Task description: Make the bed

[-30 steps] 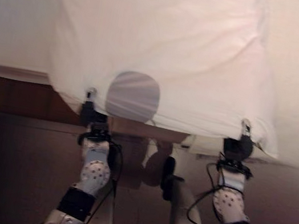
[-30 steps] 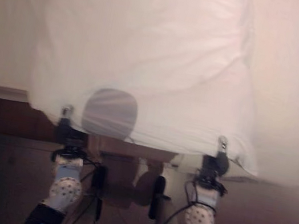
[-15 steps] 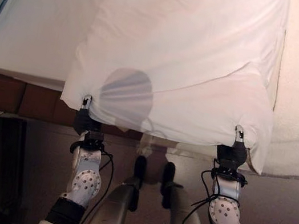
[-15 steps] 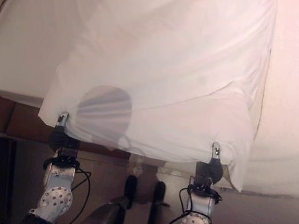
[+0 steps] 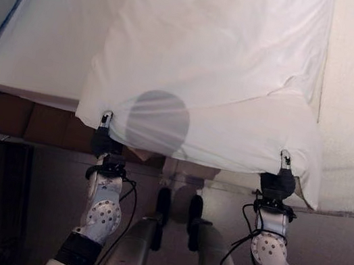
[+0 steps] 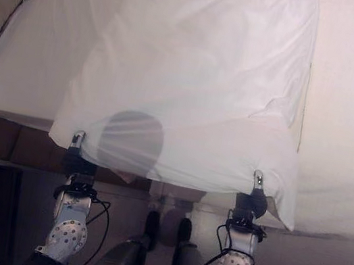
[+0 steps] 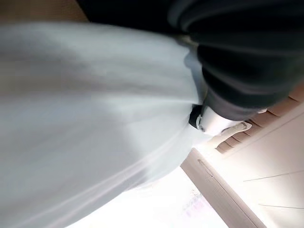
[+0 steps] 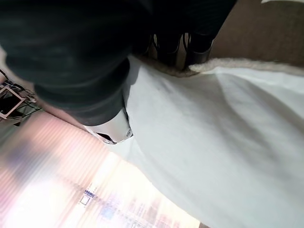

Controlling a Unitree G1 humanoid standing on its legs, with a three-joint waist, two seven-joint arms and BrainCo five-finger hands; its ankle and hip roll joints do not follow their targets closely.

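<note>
- The white sheet (image 5: 207, 76) fills the centre of the head views, from the top edge down to the lower middle of the frame, where its near edge hangs stretched between the two hands.
- It lies over the white mattress (image 5: 48, 48), which shows at the left side; a wooden bed frame (image 5: 21, 119) runs below it at the left.
- The cloth has soft folds, one crease goes across the right half, and a round grey patch (image 5: 158, 121) sits near the lower left corner.
- The left hand (image 5: 102, 134), at the lower left, pinches the left corner of the sheet's edge; a silver fingertip shows above the cloth.
- The right hand (image 5: 281, 178), at the lower right, pinches the right corner in the same way.
- Compared with half a second ago, the sheet's near edge sits a little lower in the frame, the grey patch too, and both hands keep their hold on the corners.
</note>
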